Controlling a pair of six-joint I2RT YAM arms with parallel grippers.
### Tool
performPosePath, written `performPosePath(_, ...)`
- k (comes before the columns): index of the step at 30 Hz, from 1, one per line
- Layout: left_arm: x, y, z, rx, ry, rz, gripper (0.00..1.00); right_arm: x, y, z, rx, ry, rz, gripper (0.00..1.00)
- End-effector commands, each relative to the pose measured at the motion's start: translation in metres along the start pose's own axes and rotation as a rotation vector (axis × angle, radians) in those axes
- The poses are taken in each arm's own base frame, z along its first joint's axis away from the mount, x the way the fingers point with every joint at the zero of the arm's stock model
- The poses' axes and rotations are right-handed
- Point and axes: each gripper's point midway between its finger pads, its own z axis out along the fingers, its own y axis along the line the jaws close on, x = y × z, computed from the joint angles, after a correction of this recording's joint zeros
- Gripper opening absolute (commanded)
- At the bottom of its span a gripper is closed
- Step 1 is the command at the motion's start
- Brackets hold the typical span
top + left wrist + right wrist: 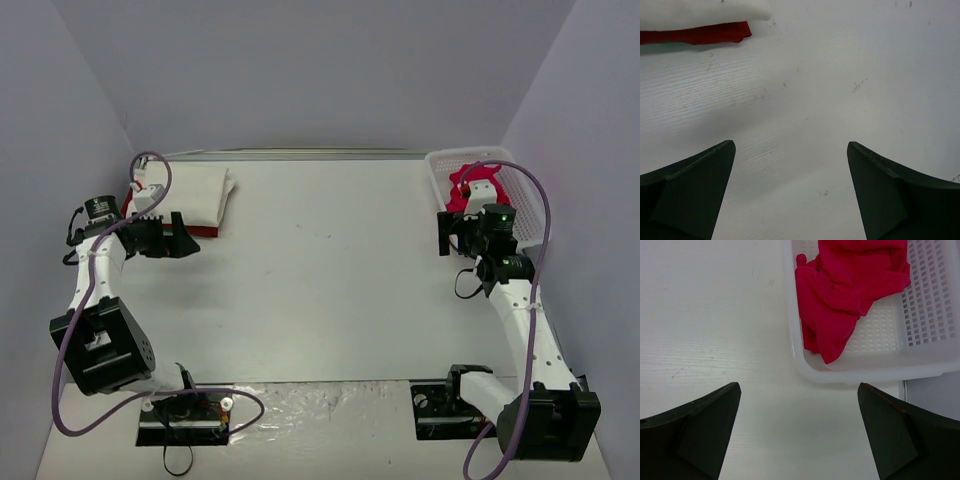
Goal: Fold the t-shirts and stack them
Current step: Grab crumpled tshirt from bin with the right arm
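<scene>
The crumpled red t-shirt (850,295) is lying in the white lattice basket (850,374) at about one o'clock from the right fingers (695,435), which are hovering spread apart and nearest it, while the left fingers (690,195) are hanging equally apart with the folded stack (700,12) at their eleven o'clock.

So the gripper (797,388) is wide open, both dark fingers (695,435) sitting at the bottom corners with nothing but bare white table (715,315) between them. Ahead and off to the right there's a white lattice basket (920,315), its near corner pretty much just past the gap. A red shirt (845,290) is crumpled inside, bunched toward the basket's left wall, with one little bit poking up over that rim. Nothing's touching the fingers.
</scene>
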Motion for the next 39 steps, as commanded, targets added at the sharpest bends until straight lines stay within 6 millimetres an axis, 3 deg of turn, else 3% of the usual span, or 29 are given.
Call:
performPosePath(1,-0.016,-0.004,-0.010,-0.002,-0.044,0.054,0.94,-0.035,-0.002,-0.018,-0.009,-0.113,0.041,1.00)
performPosePath(5,-0.027,0.006,-0.027,-0.150,-0.082,0.036,0.94,-0.010,0.011,-0.013,-0.083,-0.052,-0.006,1.00)
performPosePath(6,-0.040,0.010,-0.033,-0.194,-0.137,0.066,0.94,-0.010,0.014,-0.012,-0.102,-0.047,-0.012,1.00)
performPosePath(7,-0.038,0.012,-0.035,-0.231,-0.162,0.052,0.94,-0.011,0.019,-0.011,-0.132,-0.047,-0.008,1.00)
performPosePath(8,-0.052,0.012,-0.049,-0.295,-0.228,0.102,0.94,-0.014,0.022,-0.010,-0.148,-0.054,-0.007,1.00)
performPosePath(10,-0.056,0.010,-0.058,-0.333,-0.273,0.140,0.94,-0.020,0.023,-0.008,-0.153,-0.073,0.012,1.00)
performPosePath(11,-0.070,0.005,-0.072,-0.368,-0.348,0.201,0.94,-0.029,0.013,-0.005,-0.101,-0.100,0.024,1.00)
performPosePath(15,-0.072,-0.014,-0.073,-0.288,-0.360,0.271,0.94,-0.049,-0.011,0.007,0.036,-0.095,-0.041,1.00)
performPosePath(18,-0.082,-0.014,-0.066,-0.262,-0.366,0.270,0.94,-0.050,-0.036,0.037,0.133,-0.007,-0.174,1.00)
performPosePath(20,-0.086,-0.014,-0.060,-0.234,-0.363,0.284,0.94,-0.056,-0.051,0.052,0.183,-0.002,-0.205,1.00)
performPosePath(22,-0.088,-0.017,-0.055,-0.211,-0.360,0.302,0.94,-0.064,-0.067,0.080,0.231,0.011,-0.205,1.00)
performPosePath(26,-0.078,-0.016,-0.039,-0.218,-0.300,0.299,0.94,-0.071,-0.083,0.130,0.247,0.052,-0.152,1.00)
performPosePath(27,-0.073,-0.014,-0.035,-0.221,-0.289,0.294,0.94,-0.059,-0.084,0.150,0.241,0.093,-0.145,1.00)
performPosePath(28,-0.071,-0.010,-0.034,-0.242,-0.284,0.286,0.94,-0.073,-0.088,0.158,0.239,0.071,-0.130,1.00)
performPosePath(29,-0.072,-0.009,-0.036,-0.254,-0.295,0.293,0.94,-0.071,-0.091,0.167,0.243,0.081,-0.120,1.00)
performPosePath(30,-0.068,-0.007,-0.035,-0.259,-0.289,0.293,0.94,-0.056,-0.091,0.185,0.236,0.120,-0.107,1.00)
performPosePath(31,-0.069,-0.006,-0.036,-0.274,-0.292,0.299,0.94,-0.061,-0.094,0.192,0.240,0.112,-0.098,1.00)
performPosePath(32,-0.069,-0.006,-0.036,-0.275,-0.294,0.298,0.94,-0.041,-0.092,0.210,0.233,0.161,-0.085,1.00)
performPosePath(35,-0.065,-0.006,-0.032,-0.261,-0.283,0.277,0.94,-0.023,-0.089,0.232,0.200,0.229,-0.056,1.00)
performPosePath(36,-0.064,-0.006,-0.031,-0.258,-0.277,0.273,0.94,-0.005,-0.087,0.244,0.184,0.269,-0.037,1.00)
performPosePath(39,-0.057,-0.001,-0.028,-0.267,-0.250,0.269,0.94,0.019,-0.077,0.260,0.126,0.326,-0.014,1.00)
